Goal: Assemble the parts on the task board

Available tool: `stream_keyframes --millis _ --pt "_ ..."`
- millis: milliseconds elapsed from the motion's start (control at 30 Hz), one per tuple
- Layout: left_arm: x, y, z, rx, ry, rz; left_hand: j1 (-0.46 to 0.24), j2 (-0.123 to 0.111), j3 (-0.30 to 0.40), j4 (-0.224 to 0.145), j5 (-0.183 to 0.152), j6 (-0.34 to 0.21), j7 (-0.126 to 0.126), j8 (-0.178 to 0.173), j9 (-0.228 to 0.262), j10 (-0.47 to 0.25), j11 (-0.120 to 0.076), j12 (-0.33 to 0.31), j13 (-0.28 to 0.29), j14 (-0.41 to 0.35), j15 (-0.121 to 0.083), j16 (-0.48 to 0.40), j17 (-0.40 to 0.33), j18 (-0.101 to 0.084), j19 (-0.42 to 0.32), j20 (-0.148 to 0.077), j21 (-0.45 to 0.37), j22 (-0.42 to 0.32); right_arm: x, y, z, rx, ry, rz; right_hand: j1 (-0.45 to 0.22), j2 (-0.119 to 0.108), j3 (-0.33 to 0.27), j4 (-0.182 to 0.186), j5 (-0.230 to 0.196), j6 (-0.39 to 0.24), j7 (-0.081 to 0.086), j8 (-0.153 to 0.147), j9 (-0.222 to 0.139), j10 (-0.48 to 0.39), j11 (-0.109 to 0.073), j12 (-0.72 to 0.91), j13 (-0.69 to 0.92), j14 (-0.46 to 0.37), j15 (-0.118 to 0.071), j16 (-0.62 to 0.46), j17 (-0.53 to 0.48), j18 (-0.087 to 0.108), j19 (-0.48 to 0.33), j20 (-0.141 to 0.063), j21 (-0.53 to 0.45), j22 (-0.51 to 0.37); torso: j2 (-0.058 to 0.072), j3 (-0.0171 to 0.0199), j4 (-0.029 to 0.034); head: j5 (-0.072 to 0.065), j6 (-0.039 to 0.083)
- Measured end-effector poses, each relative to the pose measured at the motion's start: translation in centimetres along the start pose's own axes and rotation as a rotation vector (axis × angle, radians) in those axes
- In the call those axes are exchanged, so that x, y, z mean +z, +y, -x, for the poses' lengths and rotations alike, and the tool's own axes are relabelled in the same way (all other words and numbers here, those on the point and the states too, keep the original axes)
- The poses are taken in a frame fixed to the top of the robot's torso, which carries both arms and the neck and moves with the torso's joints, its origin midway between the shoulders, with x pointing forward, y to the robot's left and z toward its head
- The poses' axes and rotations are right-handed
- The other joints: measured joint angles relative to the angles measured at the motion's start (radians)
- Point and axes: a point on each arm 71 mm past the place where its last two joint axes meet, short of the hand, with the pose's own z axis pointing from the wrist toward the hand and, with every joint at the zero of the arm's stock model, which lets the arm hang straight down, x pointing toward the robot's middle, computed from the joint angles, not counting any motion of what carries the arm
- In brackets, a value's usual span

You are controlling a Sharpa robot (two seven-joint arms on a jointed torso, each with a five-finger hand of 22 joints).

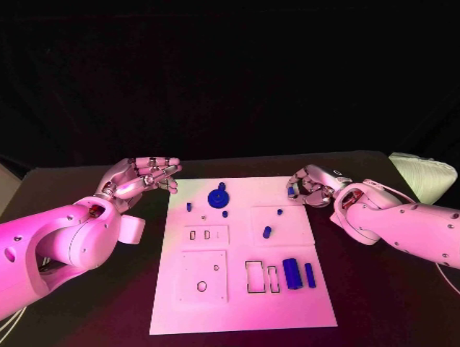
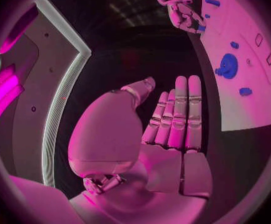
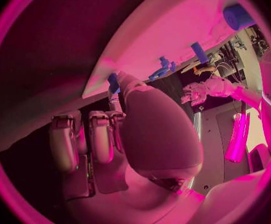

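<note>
We see the left hand [image 1: 141, 176] at the far left, fingers extended side by side and holding nothing. The right hand [image 1: 311, 185] sits at the far right, fingers curled; it pinches something small.

The right hand [image 1: 311, 186], at the task board's [image 1: 240, 303] far right corner, is holding the small blue part [image 3: 113, 82] by its fingertips. The big blue cylinder [image 3: 237, 16] is cut off by the rim of the right wrist view. The tiny blue parts [image 1: 225, 213] near the board's far edge look like short cylinders.
</note>
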Motion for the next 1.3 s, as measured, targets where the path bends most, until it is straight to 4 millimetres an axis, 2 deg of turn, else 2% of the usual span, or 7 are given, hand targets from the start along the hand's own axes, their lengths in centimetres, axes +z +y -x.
stream_keyframes --millis 367,467,567,700,1067,1200,1300 --pt "0.0 0.0 0.0 0.0 0.0 0.002 0.0 0.0 0.0 0.0 0.0 0.0 0.0 0.0 0.0 -0.004 0.004 0.0 0.0 0.0 0.0 0.0 0.0 0.0 0.0 0.0 0.0 0.001 -0.3 1.2 0.5 0.018 -0.042 0.015 0.002 0.0 0.024 -0.006 0.001 0.0 0.0 0.0 0.0 0.0 -0.003 0.004 0.0 0.003 -0.004 0.005 0.0 0.0 0.0 -0.007 0.0 0.0 -0.001 0.0005 -0.0006 0.004 0.0" --pt "0.0 0.0 0.0 0.0 -0.001 0.003 0.0 0.0 0.0 0.0 0.0 0.0 0.0 0.0 0.0 -0.004 0.004 0.0 0.0 0.0 0.0 0.0 0.0 0.0 0.0 0.0 0.0 0.001 -0.2 2.2 1.1 0.029 -0.057 0.022 -0.007 -0.009 0.032 0.001 -0.033 -0.002 -0.002 0.001 0.0 0.0 -0.003 0.004 0.0 0.0 -0.007 0.005 0.0 0.0 0.0 -0.007 0.0 0.0 -0.002 -0.0005 -0.0012 0.004 0.001" --pt "0.1 0.1 0.0 0.001 -0.001 0.004 0.0 0.0 0.0 0.0 0.0 0.0 0.0 0.0 0.0 -0.004 0.004 0.0 0.0 0.0 0.0 0.0 0.0 0.0 0.0 0.0 0.0 0.002 -0.1 3.8 1.8 0.047 -0.07 0.028 -0.034 -0.018 0.035 0.004 -0.074 -0.007 -0.008 0.044 0.0 0.0 -0.003 0.004 0.0 0.0 -0.007 0.005 0.0 0.0 0.0 -0.007 0.0 0.001 -0.003 -0.0018 -0.0016 0.005 0.001" --pt "0.1 0.1 0.0 0.0 0.0 0.006 0.0 0.0 0.0 0.0 0.0 0.0 0.0 0.0 0.0 -0.004 0.004 0.0 0.0 0.0 0.0 0.0 0.0 0.0 0.0 0.0 0.004 0.002 0.0 6.5 2.0 0.081 -0.073 0.041 -0.054 -0.018 0.038 0.007 -0.096 -0.007 -0.008 0.055 0.0 0.0 -0.003 0.004 0.0 0.0 -0.007 0.005 0.0 0.0 0.0 -0.007 0.0 0.001 -0.006 -0.0043 -0.0018 0.009 0.0" --pt "0.3 0.2 -0.5 -0.004 0.009 0.008 0.0 0.0 0.0 0.0 0.0 0.0 0.0 0.0 0.001 -0.004 0.004 0.0 0.0 0.0 0.0 0.0 0.0 0.0 0.0 0.0 0.004 0.002 0.7 15.8 -1.8 0.143 0.016 0.129 -0.058 -0.015 0.041 0.011 -0.099 -0.008 -0.01 0.058 0.0 0.0 -0.003 0.004 0.0 0.0 -0.007 0.005 0.001 0.0 0.0 -0.007 0.0 0.001 -0.012 -0.012 0.0002 0.025 -0.012" --pt "0.4 0.2 -0.6 -0.004 0.011 0.01 0.0 0.0 0.0 0.0 0.0 0.0 0.0 0.0 0.001 -0.004 0.004 0.0 0.0 0.0 0.0 0.0 0.0 0.0 0.0 0.0 0.004 0.002 0.5 17.6 -3.6 0.125 0.048 0.147 -0.063 -0.02 0.041 0.011 -0.092 -0.008 -0.01 0.063 0.0 0.0 -0.003 0.004 0.0 0.0 -0.007 0.005 0.001 0.0 0.0 -0.007 0.0 0.0 -0.013 -0.0142 0.0012 0.027 -0.012" --pt "0.4 0.2 -0.6 -0.005 0.012 0.01 0.0 0.0 0.0 0.0 0.0 0.0 0.0 0.0 0.001 -0.004 0.004 0.0 0.0 -0.004 0.004 0.0 0.001 0.0 -0.004 0.004 0.004 0.003 0.2 18.7 -4.9 0.111 0.073 0.16 -0.063 -0.02 0.041 0.011 -0.087 -0.008 -0.01 0.063 0.0 0.0 -0.003 0.004 0.0 0.0 -0.007 0.004 0.001 0.0 0.0 -0.007 0.0 0.0 -0.013 -0.0141 0.0007 0.029 -0.013"
